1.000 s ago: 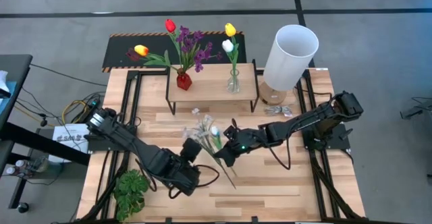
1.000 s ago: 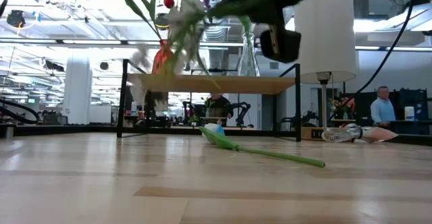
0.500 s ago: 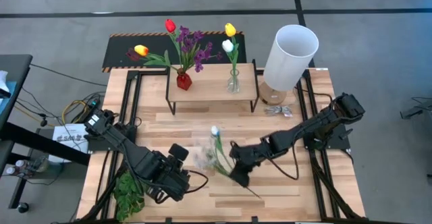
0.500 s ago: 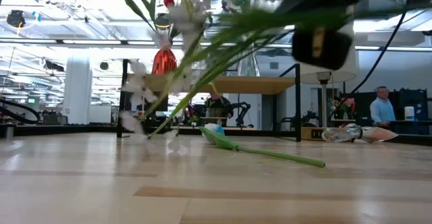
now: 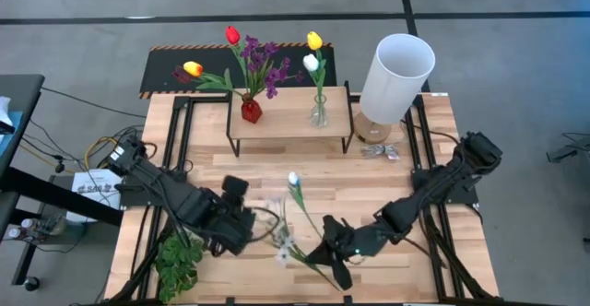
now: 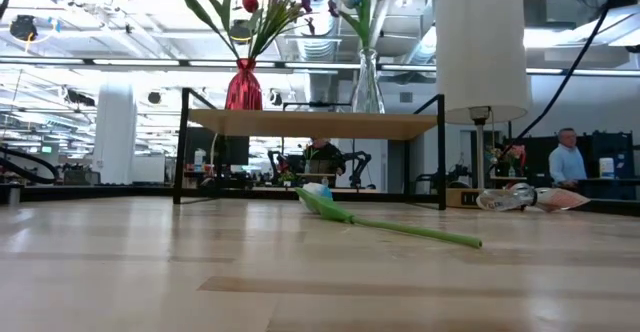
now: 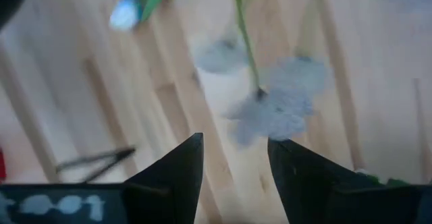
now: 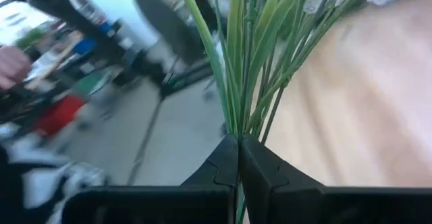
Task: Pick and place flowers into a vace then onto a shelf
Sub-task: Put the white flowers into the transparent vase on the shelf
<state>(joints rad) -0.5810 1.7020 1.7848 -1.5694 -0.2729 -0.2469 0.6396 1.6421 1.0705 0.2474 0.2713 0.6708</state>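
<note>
The white-blossom bunch (image 5: pixel 284 245) is held up well above the table near its near edge, blossoms toward the left arm; my right gripper (image 5: pixel 332 254) is shut on its green stems (image 8: pixel 246 69). My left gripper (image 5: pixel 247 221) is open, a short way left of the blossoms (image 7: pixel 283 106), touching nothing. A white tulip (image 5: pixel 293 179) lies flat on the tabletop (image 6: pixel 325 202), its stem running toward the near edge. The shelf (image 5: pixel 290 114) stands at the far side, carrying a red vase (image 5: pixel 251 111) with red, yellow and purple flowers, and a glass vase (image 5: pixel 318 114) with a yellow and a white tulip. My right gripper pinches the bunch's stems (image 8: pixel 237 133) between its two shut fingers, several stems together, low on the bunch. The fingers come from the table's right, lying across the stems. The stem ends (image 5: pixel 343 284) stick out past the fingers toward the near edge. The blossoms do not touch the table.
A tall white cylinder (image 5: pixel 396 74) stands right of the shelf, with a crumpled clear wrapper (image 5: pixel 376 149) before it. A stemless green leafy plant (image 5: pixel 180 260) sits at the near left corner. Bare wood (image 5: pixel 277 163) lies between the shelf and the grippers.
My right gripper has carried the white-blossom bunch from mid-table toward the near edge and out of the low view; the bunch has turned about, its blossoms now pointing toward the left arm. My left gripper has drawn back a little toward the table's left.
</note>
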